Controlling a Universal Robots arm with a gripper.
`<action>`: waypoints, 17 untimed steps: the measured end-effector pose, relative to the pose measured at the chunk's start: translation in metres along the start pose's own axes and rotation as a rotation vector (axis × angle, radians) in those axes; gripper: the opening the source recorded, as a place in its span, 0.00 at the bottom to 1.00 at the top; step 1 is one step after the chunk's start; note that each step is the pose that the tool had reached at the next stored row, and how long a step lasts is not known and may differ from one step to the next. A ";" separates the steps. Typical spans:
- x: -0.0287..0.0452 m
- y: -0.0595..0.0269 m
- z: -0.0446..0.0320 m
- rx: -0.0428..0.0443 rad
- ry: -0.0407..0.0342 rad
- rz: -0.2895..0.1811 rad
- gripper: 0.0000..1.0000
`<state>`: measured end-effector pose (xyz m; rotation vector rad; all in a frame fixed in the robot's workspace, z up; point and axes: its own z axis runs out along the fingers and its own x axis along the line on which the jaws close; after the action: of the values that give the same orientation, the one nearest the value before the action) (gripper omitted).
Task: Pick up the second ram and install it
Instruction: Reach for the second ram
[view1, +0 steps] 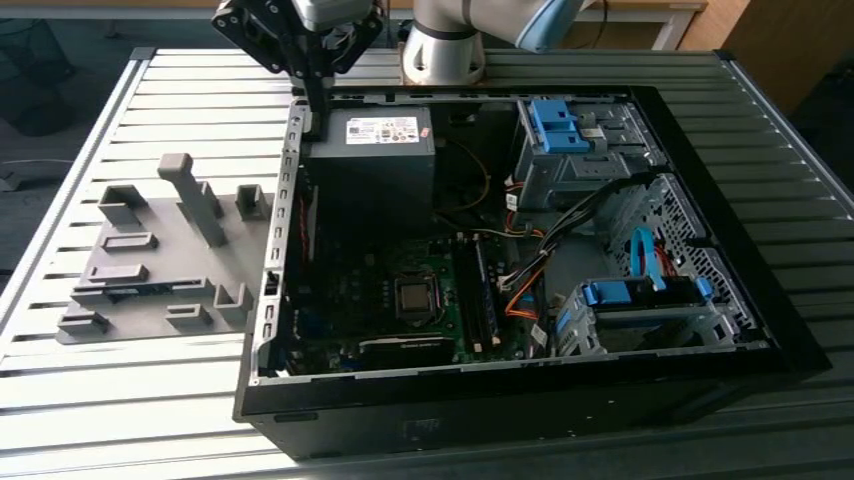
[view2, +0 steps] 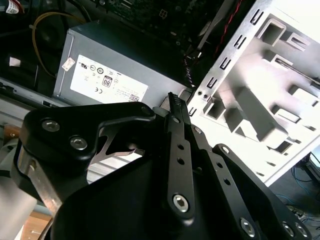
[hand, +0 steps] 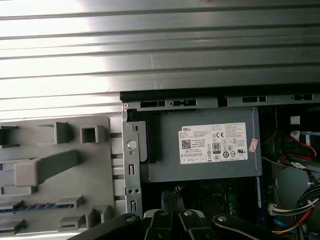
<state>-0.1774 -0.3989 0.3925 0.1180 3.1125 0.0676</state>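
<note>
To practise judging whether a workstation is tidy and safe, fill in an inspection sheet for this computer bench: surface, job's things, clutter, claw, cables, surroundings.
Surface: slatted metal table carrying an open computer case and a grey holder tray.
Job's things: bluish memory stick lying in a tray slot, apart from the claw.
Clutter: nothing seen.
Claw: claw shut, nothing held, over the case's edge beside the power supply.
Cables: orange, black and blue cables looped inside the case.
Surroundings: arm's base at the table's far edge; wooden furniture beyond.
</note>
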 end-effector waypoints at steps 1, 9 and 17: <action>0.0003 0.0000 0.0000 0.0000 -0.0001 0.000 0.11; 0.0027 -0.0002 0.0000 0.0000 0.0000 0.000 0.11; 0.0055 -0.0004 0.0000 0.0000 0.0000 0.000 0.11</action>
<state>-0.1829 -0.3990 0.3923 0.1180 3.1125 0.0676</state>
